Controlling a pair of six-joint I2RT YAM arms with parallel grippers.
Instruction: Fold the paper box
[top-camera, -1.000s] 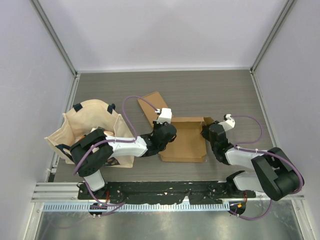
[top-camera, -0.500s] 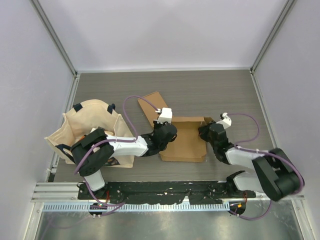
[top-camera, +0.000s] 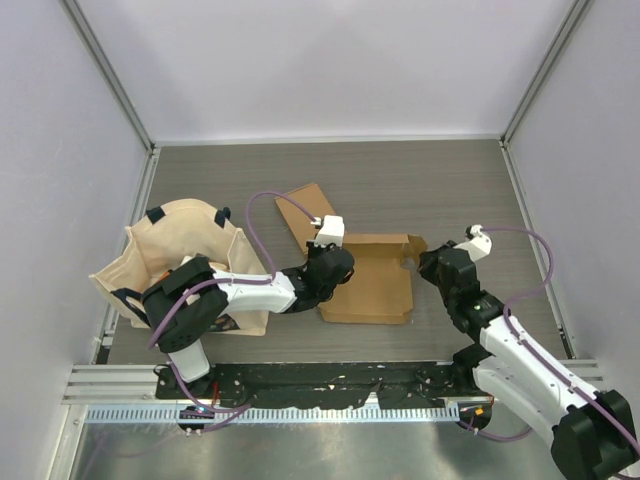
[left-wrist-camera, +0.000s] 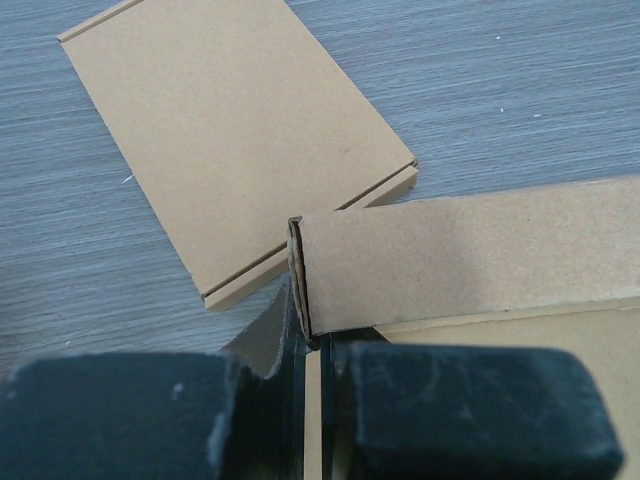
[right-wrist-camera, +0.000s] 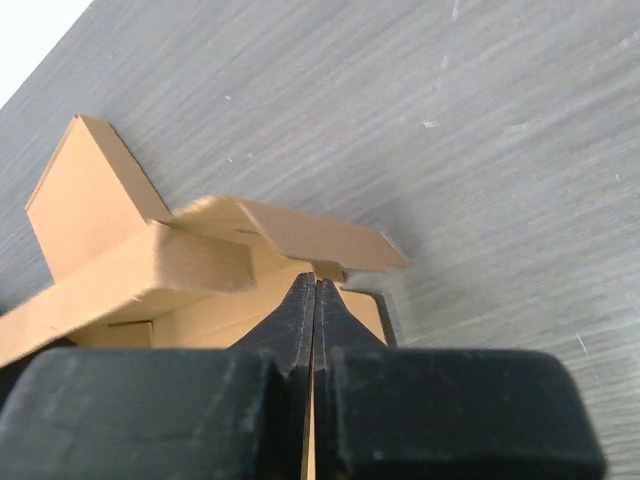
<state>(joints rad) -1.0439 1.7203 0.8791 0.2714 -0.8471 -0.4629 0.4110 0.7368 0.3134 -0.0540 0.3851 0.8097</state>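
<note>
The brown paper box (top-camera: 375, 285) lies open in the middle of the table, its walls partly raised. My left gripper (top-camera: 330, 262) is shut on the box's left wall near the far corner; in the left wrist view the fingertips (left-wrist-camera: 318, 345) pinch that wall's end below the raised back wall (left-wrist-camera: 470, 260). My right gripper (top-camera: 428, 263) is shut, just off the box's right edge. In the right wrist view its tips (right-wrist-camera: 315, 285) point at the box's corner under a loose flap (right-wrist-camera: 300, 235), with nothing clearly held.
The box's flat lid panel (top-camera: 300, 215) lies on the table behind the left gripper and shows in the left wrist view (left-wrist-camera: 230, 130). A beige cloth bag (top-camera: 180, 260) stands at the left. Grey walls enclose the table.
My right gripper has drawn back to the right, away from the box's right wall, and its arm has stretched out. The left gripper and the box have stayed put.
</note>
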